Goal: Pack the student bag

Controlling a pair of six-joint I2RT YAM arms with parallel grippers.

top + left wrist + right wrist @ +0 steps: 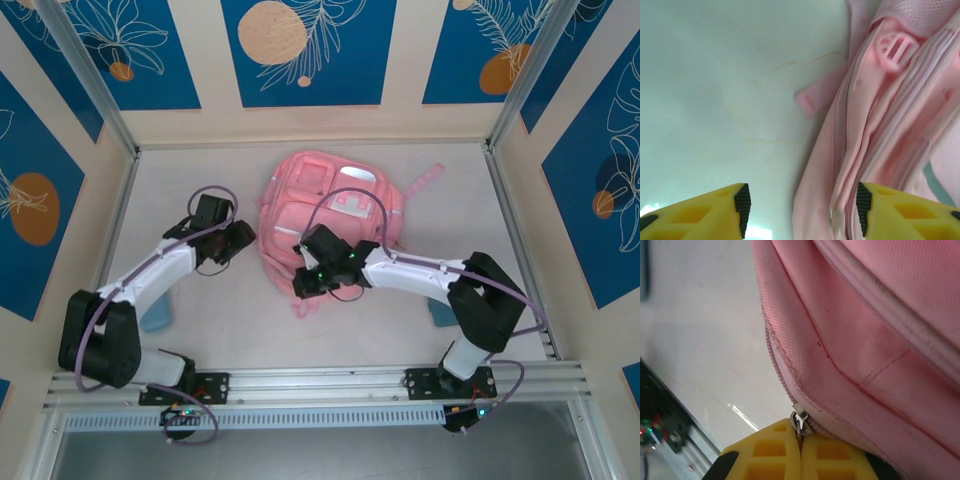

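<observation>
The student bag (330, 215), a soft pink backpack, lies flat on the table's middle back. My left gripper (243, 240) sits at its left side. In the left wrist view the left gripper (802, 212) is open, its yellow fingers (715, 212) wide apart, and a fold of the bag's (880, 125) side hangs loose between them with a small metal zipper slider (835, 220). At the bag's near left corner my right gripper (300, 285) is shut. In the right wrist view the right gripper (801, 440) pinches a metal zipper pull (801, 421) at the bag's (865, 315) seam.
A pink strap (425, 180) trails off the bag's right side. Two flat blue objects lie on the table, one beside the left arm (157, 318) and one beside the right arm (440, 312). A metal rail (330, 380) runs along the near edge.
</observation>
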